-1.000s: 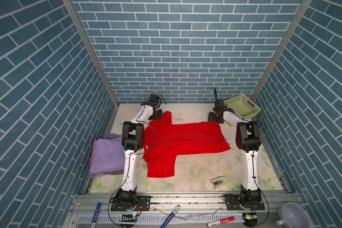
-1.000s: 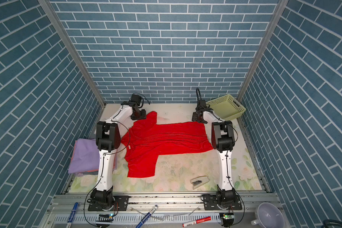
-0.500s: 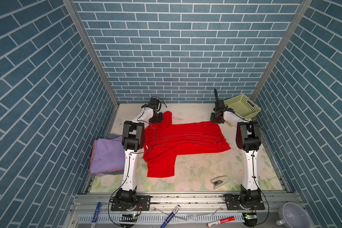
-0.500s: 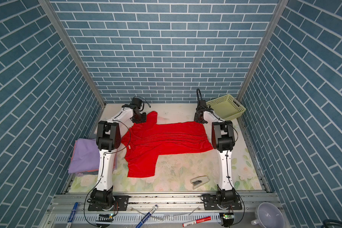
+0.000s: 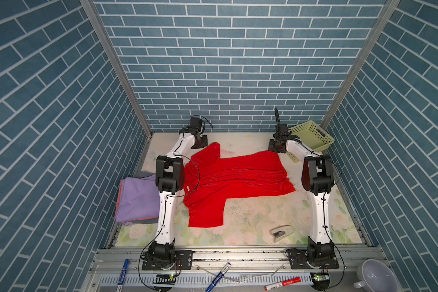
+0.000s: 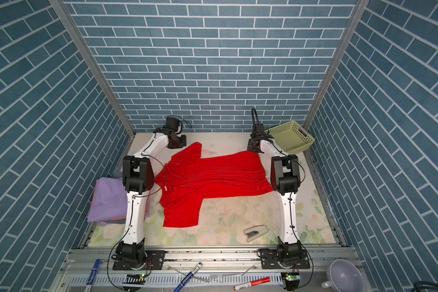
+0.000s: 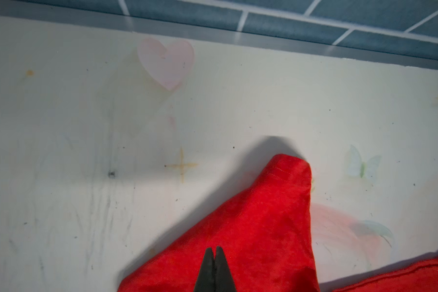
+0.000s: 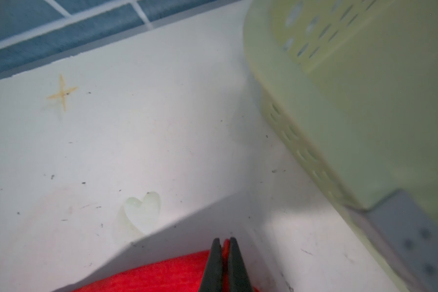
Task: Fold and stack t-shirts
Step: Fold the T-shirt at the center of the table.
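The red t-shirt (image 5: 233, 174) lies spread across the middle of the bench (image 5: 250, 217), wrinkled, its collar toward the left arm (image 5: 168, 174) and its hem toward the right arm (image 5: 314, 174). Its far hem corner has shifted toward the back wall since a second ago. The grip has changed too. The left jaws, apart a second ago, are now pressed together on the far sleeve. The right jaws have likewise closed, and a sliver of red shows between their tips at the far hem corner. Folded t-shirts (image 5: 137, 199), lavender on top, sit stacked at the bench's left edge. A basket (image 5: 311, 136) stands just beside the right jaws, and a stapler (image 5: 281, 231) lies near the front.
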You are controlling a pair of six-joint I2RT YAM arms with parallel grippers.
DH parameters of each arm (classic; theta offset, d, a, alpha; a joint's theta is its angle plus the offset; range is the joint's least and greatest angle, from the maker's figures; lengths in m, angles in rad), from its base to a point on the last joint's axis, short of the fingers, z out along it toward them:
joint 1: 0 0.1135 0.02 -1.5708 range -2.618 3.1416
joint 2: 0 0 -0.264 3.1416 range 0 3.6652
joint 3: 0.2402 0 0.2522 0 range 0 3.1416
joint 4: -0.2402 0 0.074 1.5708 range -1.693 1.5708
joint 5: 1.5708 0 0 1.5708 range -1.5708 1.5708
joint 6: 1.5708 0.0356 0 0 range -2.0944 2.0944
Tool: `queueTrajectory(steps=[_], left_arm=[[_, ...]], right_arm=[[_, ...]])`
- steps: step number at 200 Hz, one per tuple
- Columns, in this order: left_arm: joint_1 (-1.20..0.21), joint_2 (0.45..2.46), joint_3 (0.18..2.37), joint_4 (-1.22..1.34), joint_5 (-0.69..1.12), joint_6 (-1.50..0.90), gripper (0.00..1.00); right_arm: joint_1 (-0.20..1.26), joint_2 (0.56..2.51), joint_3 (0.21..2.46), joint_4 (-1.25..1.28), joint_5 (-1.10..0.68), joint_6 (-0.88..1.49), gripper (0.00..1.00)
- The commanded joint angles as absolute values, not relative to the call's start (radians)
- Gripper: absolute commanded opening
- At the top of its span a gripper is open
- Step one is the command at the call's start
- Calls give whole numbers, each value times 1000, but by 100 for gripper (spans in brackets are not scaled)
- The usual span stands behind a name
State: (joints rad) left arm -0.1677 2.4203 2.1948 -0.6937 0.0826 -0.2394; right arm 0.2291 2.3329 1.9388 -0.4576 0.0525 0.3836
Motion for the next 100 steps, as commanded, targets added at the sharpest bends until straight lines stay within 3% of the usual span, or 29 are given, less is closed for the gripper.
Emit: queueTrajectory(steps=[1,14,21,100], left_arm=[[-158,2384,2205,-705,34,-206,23],[-151,2403,2216,-728,37,-189,46],[-147,2421,2228,-748,43,-178,51],[-108,2548,2285,-875,47,-190,60]], right_arm=[[233,2244,1958,-436,76,348,0],[233,2238,1949,-437,64,349,0],[233,2233,1944,-439,58,353,0],[233,2200,1864,-441,51,376,0]])
